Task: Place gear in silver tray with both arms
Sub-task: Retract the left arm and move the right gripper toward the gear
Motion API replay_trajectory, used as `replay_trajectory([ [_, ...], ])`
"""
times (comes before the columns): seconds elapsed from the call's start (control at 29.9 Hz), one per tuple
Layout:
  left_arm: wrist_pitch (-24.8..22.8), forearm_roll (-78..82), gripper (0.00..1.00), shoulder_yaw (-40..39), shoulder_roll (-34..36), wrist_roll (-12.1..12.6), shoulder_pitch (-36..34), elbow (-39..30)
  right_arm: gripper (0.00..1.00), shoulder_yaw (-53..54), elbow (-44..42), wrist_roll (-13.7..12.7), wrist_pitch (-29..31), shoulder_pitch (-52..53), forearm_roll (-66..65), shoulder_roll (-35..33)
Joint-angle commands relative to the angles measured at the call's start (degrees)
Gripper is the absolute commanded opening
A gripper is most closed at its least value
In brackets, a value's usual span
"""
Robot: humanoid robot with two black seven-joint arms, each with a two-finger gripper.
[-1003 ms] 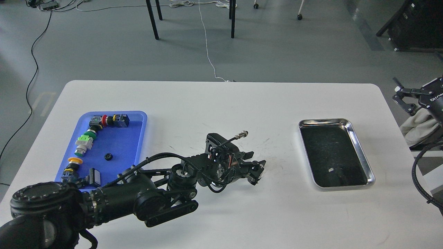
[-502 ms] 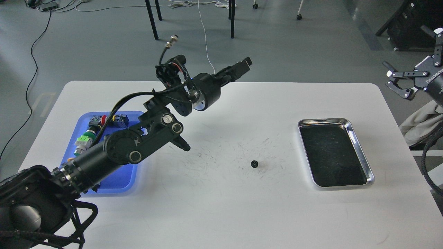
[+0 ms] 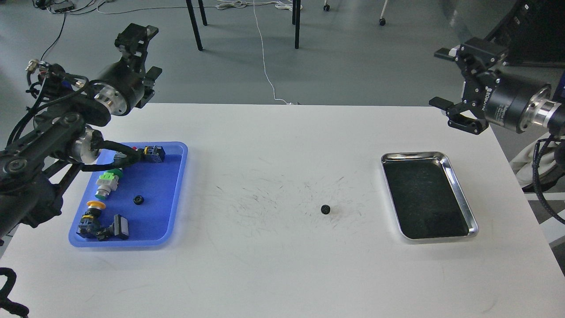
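A small black gear point(image 3: 325, 209) lies on the white table, a little right of centre and left of the silver tray point(image 3: 461, 194), which holds nothing. My left gripper point(image 3: 153, 51) is raised above the table's far left edge, beyond the blue tray; its jaws are open and empty. My right gripper point(image 3: 441, 78) hovers above the table's far right corner, beyond the silver tray, also open and empty. Both grippers are far from the gear.
A blue plastic tray point(image 3: 176, 194) on the left holds several push buttons, switches and a small black ring point(image 3: 138, 199). The left arm's cables hang over its far end. Table legs and cables stand on the floor beyond the table.
My left arm has swung up and back to the left, away from the table's centre, where the gear now lies free. My right arm has come further in over the far right corner.
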Motion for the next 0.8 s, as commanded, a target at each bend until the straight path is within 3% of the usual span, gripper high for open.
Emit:
replay_trajectory([
  [0.0, -0.86, -6.89, 0.98, -0.33, 2.15, -0.33, 2.74, 0.17, 0.99, -12.19, 0.35, -0.17, 0.03, 9.32, -8.21, 4.2],
  [0.27, -0.42, -7.43, 0.98, -0.33, 2.15, -0.95, 3.44, 0.17, 0.99, -34.01, -2.1, -0.78, 0.03, 23.49, -11.92, 20.9],
  [0.54, -0.25, -7.43, 0.98, -0.5, 3.38, -1.3, 4.41, 0.08, 0.99, -43.07, -5.7, -0.87, -1.02, 24.38, -11.92, 35.05],
  [0.77, -0.07, -7.78, 0.98, -0.5, 5.22, -3.58, 5.55, 0.08, 0.99, -47.56, -10.63, -2.54, -0.59, 24.9, -10.96, 45.43],
])
